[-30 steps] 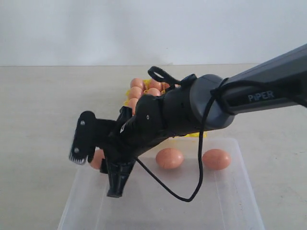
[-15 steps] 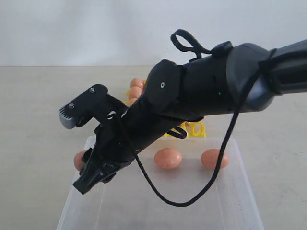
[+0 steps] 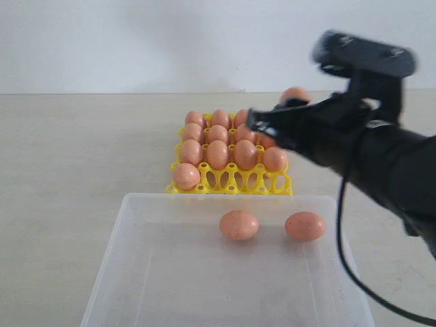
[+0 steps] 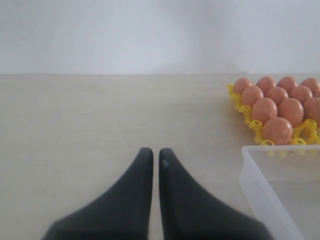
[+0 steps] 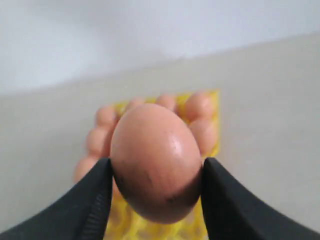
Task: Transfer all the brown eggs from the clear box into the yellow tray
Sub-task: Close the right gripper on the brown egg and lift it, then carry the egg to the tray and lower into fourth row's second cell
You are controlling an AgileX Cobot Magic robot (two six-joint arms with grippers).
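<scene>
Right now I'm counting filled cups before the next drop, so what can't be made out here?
- Exterior view: the blurred right arm covers the tray's far right cups.
- Right wrist view: the held egg blocks most of the tray, which is blurred.
- Left wrist view: the frame edge cuts off the tray's right side and most of the box.

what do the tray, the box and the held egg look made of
tray: probably moulded plastic; uniform bright yellow, thin open lattice.
box: frosted translucent plastic; the table shows hazily through its walls.
egg: smooth, shell-like surface with a soft sheen and a few dark specks; real or imitation, cannot tell.
</scene>
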